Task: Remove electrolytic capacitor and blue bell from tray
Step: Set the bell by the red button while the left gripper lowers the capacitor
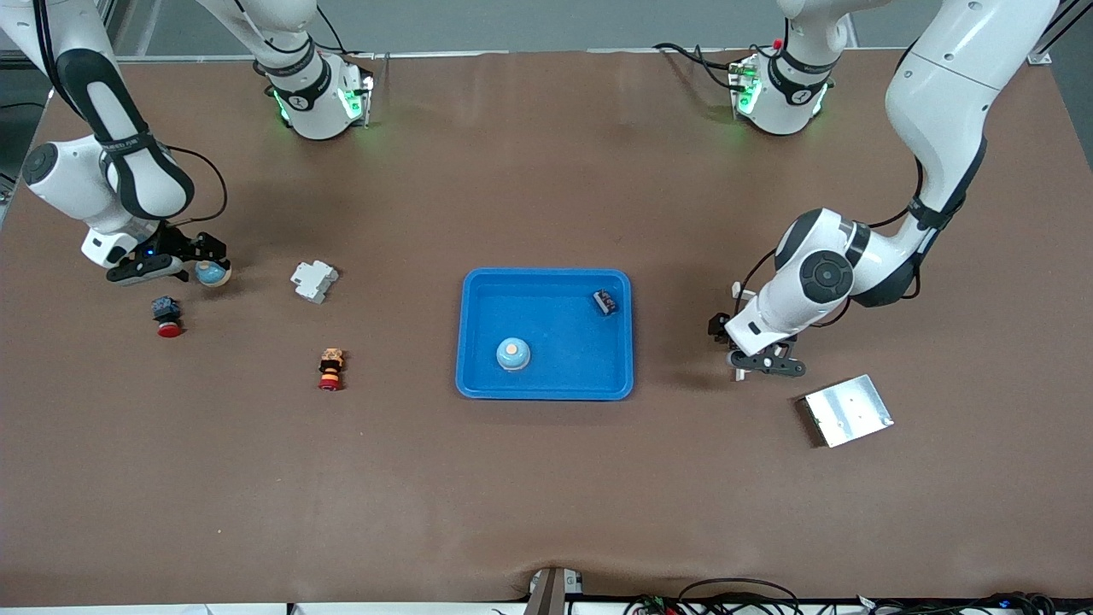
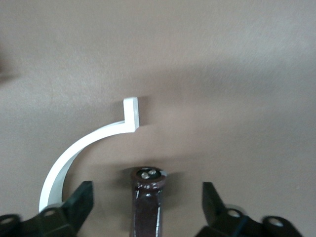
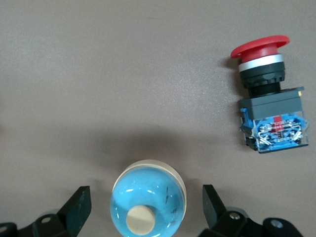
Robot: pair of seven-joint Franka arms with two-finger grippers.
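Jaws spread wide: right gripper (image 3: 143, 210) around the bell (image 3: 148, 205) near the bench's right-arm edge, left gripper (image 2: 147, 207) around the capacitor (image 2: 146, 200) toward the left-arm edge; neither gripped.

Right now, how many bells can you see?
2. One bell sits in the blue tray. The other bell rests on the table at the right arm's end, between the open fingers of the right gripper.

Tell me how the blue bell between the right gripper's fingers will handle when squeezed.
The bell is a glossy dome, so the right gripper, open around it, may slip on its curved sides. Its broad base probably resists tipping. It looks rigid, likely metal.
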